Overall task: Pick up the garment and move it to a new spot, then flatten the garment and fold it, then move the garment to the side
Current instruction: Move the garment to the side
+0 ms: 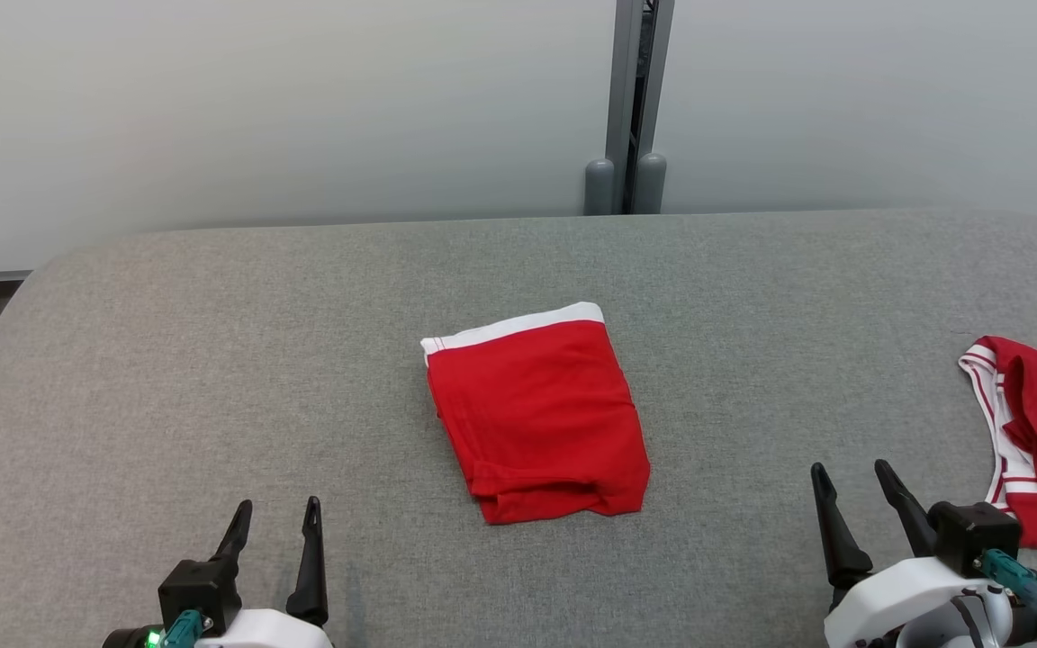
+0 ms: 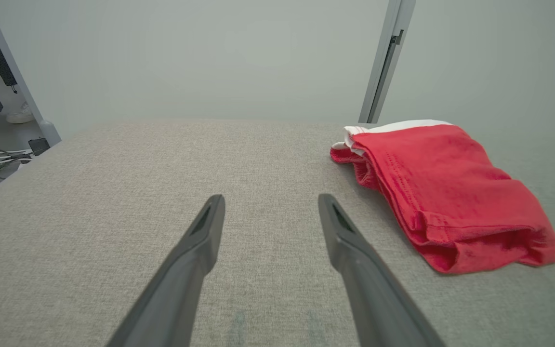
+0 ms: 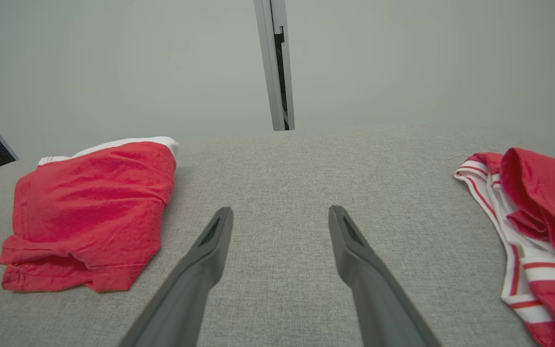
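Left gripper (image 1: pixel 277 504), right gripper (image 1: pixel 850 468) (both spread), folded garment (image 1: pixel 536 418) beyond, seemingly flat

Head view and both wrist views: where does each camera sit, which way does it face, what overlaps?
Head view: on the head, facing forward-down at the grey surface; left claw, right claw at bottom.
Left wrist view: on that wrist, along the open fingers, towards the wall.
Right wrist view: likewise along its fingers; striped garment at right.
Shared: the folded red garment.

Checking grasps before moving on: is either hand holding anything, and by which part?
Nothing is held: left hand and right hand are open, apart from the folded red garment.
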Controlling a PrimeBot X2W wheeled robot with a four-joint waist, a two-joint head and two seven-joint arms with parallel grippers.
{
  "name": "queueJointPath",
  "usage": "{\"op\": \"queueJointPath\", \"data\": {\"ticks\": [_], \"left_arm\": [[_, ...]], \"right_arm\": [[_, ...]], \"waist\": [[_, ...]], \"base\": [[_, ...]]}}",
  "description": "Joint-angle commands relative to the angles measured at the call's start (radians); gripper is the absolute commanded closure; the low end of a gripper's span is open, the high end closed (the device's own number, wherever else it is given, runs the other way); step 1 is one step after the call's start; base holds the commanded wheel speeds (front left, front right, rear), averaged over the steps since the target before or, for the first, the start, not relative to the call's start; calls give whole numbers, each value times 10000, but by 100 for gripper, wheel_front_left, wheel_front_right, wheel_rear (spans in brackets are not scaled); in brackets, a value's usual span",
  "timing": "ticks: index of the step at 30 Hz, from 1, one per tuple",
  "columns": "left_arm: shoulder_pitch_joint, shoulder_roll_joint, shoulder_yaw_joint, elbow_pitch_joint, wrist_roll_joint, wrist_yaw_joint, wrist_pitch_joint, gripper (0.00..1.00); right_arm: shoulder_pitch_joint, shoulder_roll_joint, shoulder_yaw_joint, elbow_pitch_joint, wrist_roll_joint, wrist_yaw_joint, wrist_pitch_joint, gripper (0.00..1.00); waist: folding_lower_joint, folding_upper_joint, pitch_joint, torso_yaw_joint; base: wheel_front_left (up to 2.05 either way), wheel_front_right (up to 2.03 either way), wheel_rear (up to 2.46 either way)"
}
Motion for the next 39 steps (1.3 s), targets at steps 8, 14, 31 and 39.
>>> {"op": "queueJointPath", "data": {"ticks": [8, 14, 31, 39], "left_arm": [[-103, 52, -211, -185, -93, 22, -44, 0], [-541, 50, -790, -143, -279, -114, -46, 0], [-1296, 47, -1804, -84, -718, -101, -44, 0], [-1381, 41, -1757, -116, -598, -46, -44, 0]], "right_arm": [[-166, -53, 386, 232, 455, 0, -36, 0], [-1255, -55, 1052, 910, 1055, 0, -34, 0], [-4174, -58, 1361, 4622, 2487, 0, -19, 0], [-4511, -38, 2063, 4999, 3146, 1, -16, 100]], "waist": [[0, -1, 312, 230], [0, -1, 1069, 1004], [0, -1, 2120, 2943], [0, -1, 2142, 2686]], "base": [[0, 0, 0], [0, 0, 0], [0, 0, 0], [0, 0, 0]]}}
